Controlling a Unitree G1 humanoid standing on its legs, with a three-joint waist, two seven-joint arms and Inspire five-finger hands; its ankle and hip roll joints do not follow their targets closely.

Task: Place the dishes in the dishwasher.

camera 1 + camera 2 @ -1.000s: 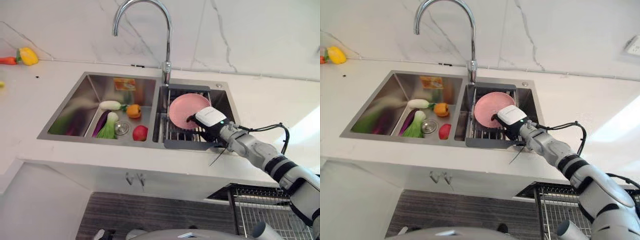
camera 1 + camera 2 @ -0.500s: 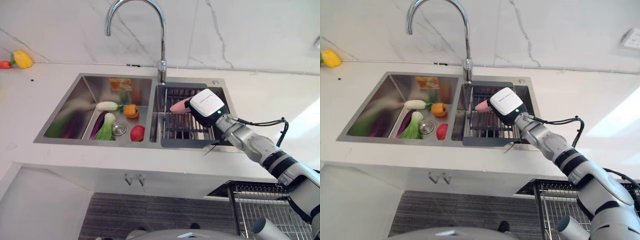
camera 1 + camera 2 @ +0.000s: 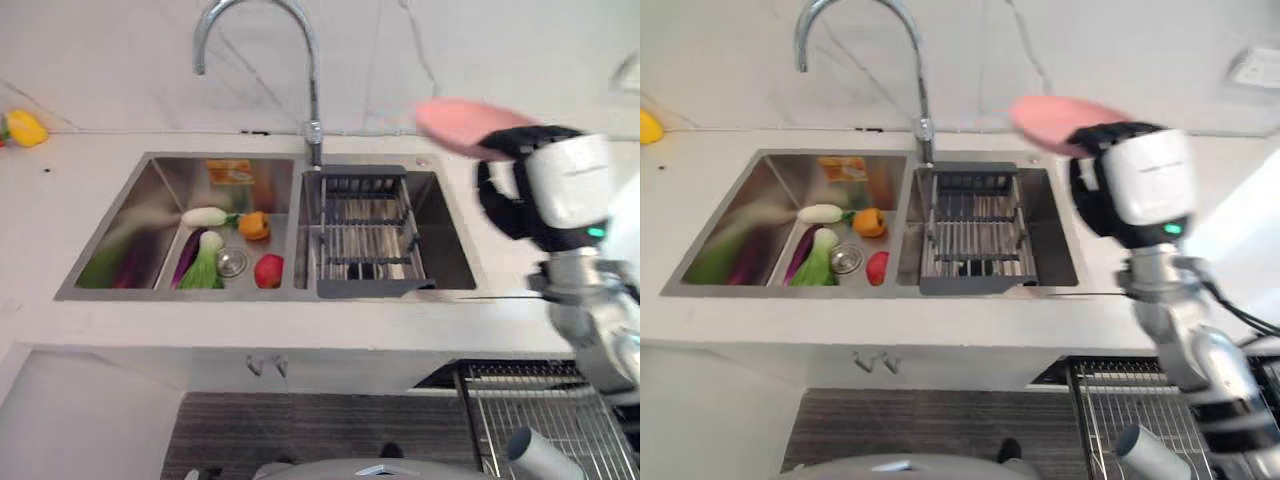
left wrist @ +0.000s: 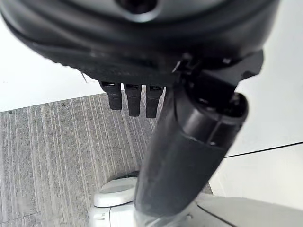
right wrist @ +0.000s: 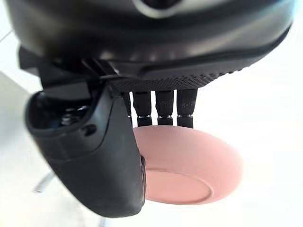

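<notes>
- I see a double steel sink (image 3: 150, 215) set in a white counter, and I place everything against it.
- A curved tap (image 3: 262, 40) rises from the sink's back edge, at the divider.
- A dark dish rack (image 3: 365, 235) sits in the sink's right basin.
- My right hand (image 3: 515, 190) is raised above the counter, right of the sink; its thumb and fingers pinch the pink plate.
- That pink plate (image 5: 189, 168) is held high, roughly level, above the sink's back right corner.
- My left hand (image 4: 137, 97) hangs over grey flooring away from the sink, fingers relaxed and holding nothing.
- Toy vegetables (image 3: 225, 250) lie in the sink's left basin around the drain.
</notes>
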